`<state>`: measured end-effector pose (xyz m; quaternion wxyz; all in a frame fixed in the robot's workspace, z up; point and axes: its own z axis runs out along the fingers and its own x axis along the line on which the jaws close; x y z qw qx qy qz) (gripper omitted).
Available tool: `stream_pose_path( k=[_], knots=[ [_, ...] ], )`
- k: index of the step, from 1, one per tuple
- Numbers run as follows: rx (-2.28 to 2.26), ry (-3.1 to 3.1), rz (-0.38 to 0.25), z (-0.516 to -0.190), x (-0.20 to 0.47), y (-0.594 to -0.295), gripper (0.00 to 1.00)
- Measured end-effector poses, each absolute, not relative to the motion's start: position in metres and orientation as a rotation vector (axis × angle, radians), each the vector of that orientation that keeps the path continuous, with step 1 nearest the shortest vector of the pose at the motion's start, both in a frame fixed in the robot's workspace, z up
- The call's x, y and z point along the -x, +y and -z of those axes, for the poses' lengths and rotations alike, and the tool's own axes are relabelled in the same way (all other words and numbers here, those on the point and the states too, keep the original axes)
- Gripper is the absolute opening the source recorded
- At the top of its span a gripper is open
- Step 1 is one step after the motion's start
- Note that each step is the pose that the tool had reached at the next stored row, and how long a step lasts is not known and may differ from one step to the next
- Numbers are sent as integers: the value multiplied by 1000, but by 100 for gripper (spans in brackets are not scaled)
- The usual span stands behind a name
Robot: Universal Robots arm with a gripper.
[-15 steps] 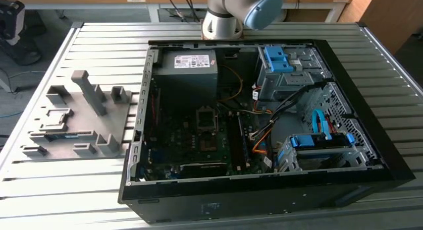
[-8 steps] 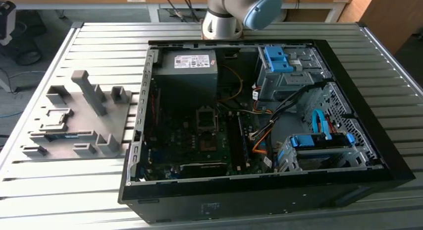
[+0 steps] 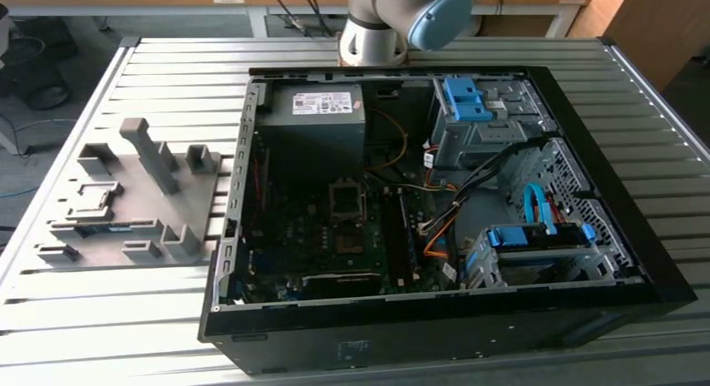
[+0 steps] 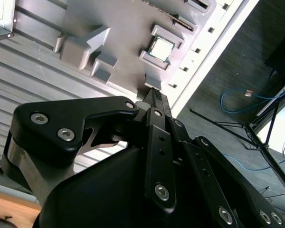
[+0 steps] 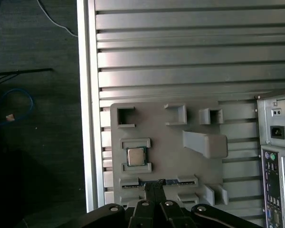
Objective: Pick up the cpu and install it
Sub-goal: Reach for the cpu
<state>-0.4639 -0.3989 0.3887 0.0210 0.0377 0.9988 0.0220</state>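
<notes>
Zero steps completed: cpu (image 5: pixel 136 156) seated in grey holder tray (image 5: pixel 171 156) on bench (image 5: pixel 180 47), claw (image 5: pixel 154 186) closed, empty, poised overhead; computer case (image 3: pixel 444 336) open.

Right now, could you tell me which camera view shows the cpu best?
The first wrist view: the cpu lies face-on in its frame on the grey fixture. The second wrist view shows the cpu obliquely; in the exterior view, it is too small to tell on the fixture.
</notes>
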Motion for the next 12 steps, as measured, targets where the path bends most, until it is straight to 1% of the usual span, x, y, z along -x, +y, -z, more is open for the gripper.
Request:
stream_pose_path(
  k=[12],
  knots=[
    [-117, 3097, -68, -388, 485, -399, 10]
  ],
)
